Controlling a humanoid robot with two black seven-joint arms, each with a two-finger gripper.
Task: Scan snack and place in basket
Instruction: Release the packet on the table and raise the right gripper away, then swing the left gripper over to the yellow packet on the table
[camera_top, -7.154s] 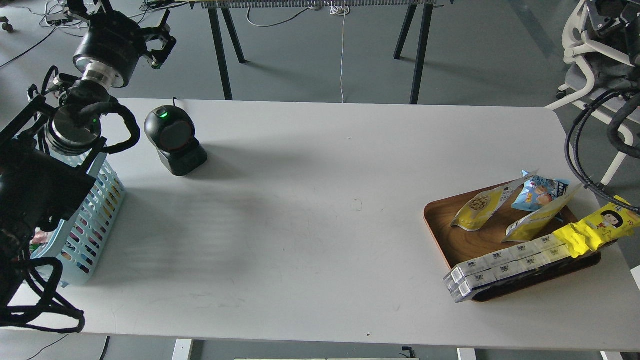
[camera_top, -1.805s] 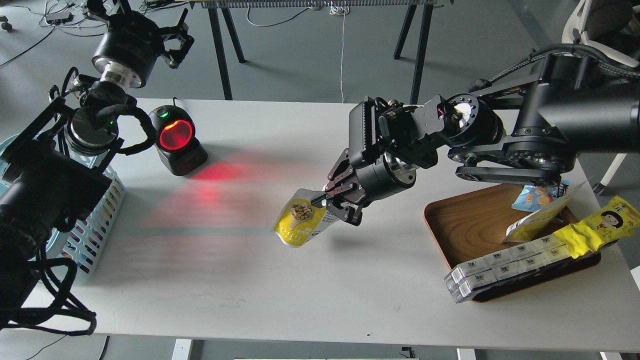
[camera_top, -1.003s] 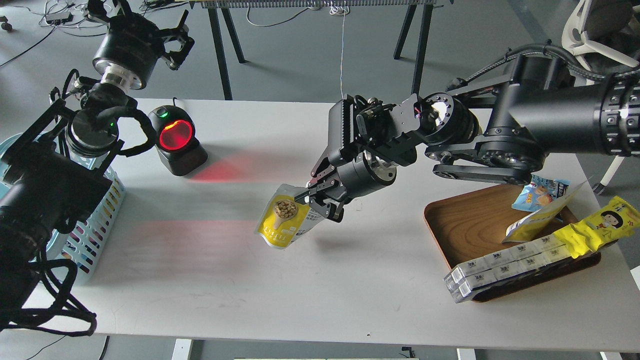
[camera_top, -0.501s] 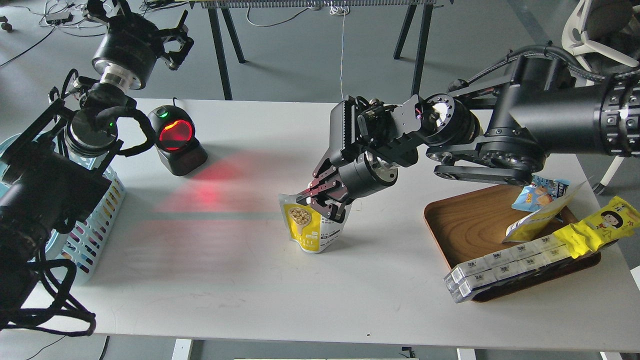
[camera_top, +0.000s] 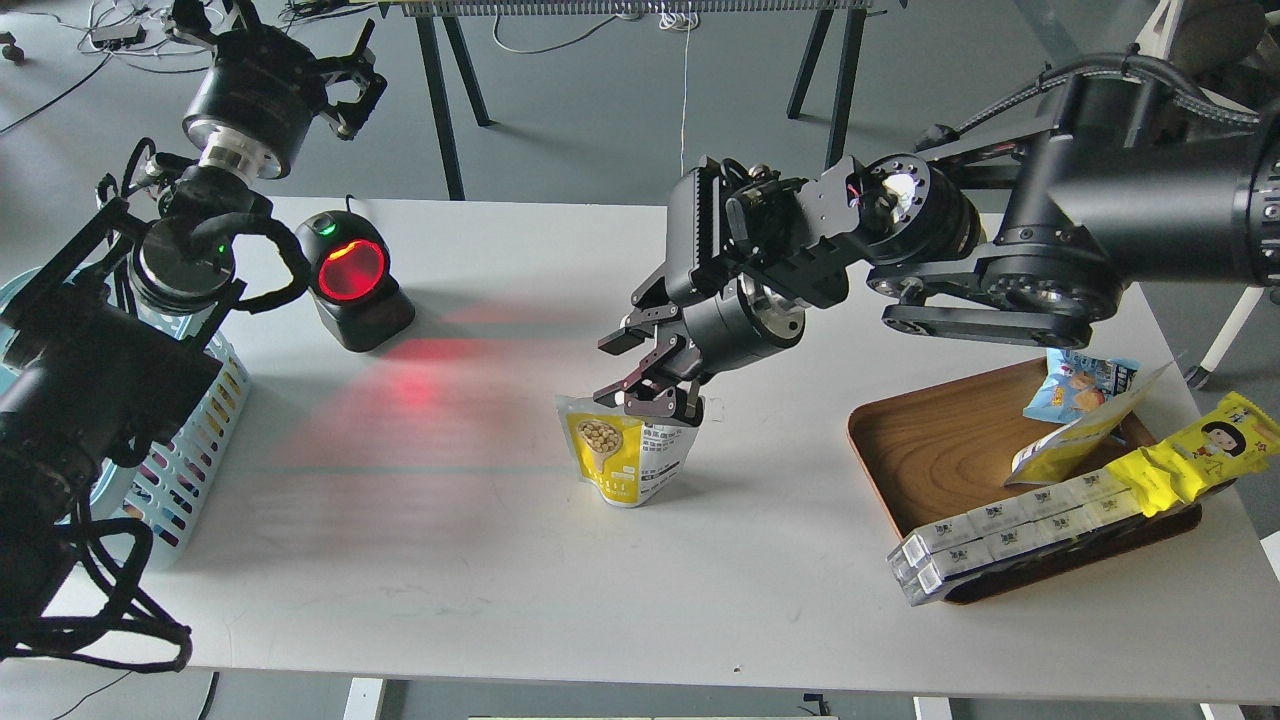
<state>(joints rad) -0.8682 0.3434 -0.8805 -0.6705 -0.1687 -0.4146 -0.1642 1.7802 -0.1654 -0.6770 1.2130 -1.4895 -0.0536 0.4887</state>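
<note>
The snack (camera_top: 625, 455), a small yellow pouch with a round picture of brown nuggets, stands upright on the white table (camera_top: 600, 590) near its middle. My right gripper (camera_top: 628, 368) is open just above the pouch's top edge, with one finger spread up to the left and the other at the pouch's top. The light blue basket (camera_top: 195, 440) stands at the table's left edge, partly hidden by my left arm. My left gripper (camera_top: 350, 85) is open and empty, high at the far left beyond the table's back edge.
A black barcode scanner (camera_top: 352, 282) with a glowing red window stands at the back left and casts red light on the table. A brown wooden tray (camera_top: 940, 450) at the right holds a blue snack bag (camera_top: 1080, 385), a yellow wrapper with a cartoon face (camera_top: 1200, 450) and boxed packs (camera_top: 1000, 535).
My right gripper carried the pouch from the tray towards the scanner, set it upright on the table, then opened and rose a little. The left arm has barely moved.
</note>
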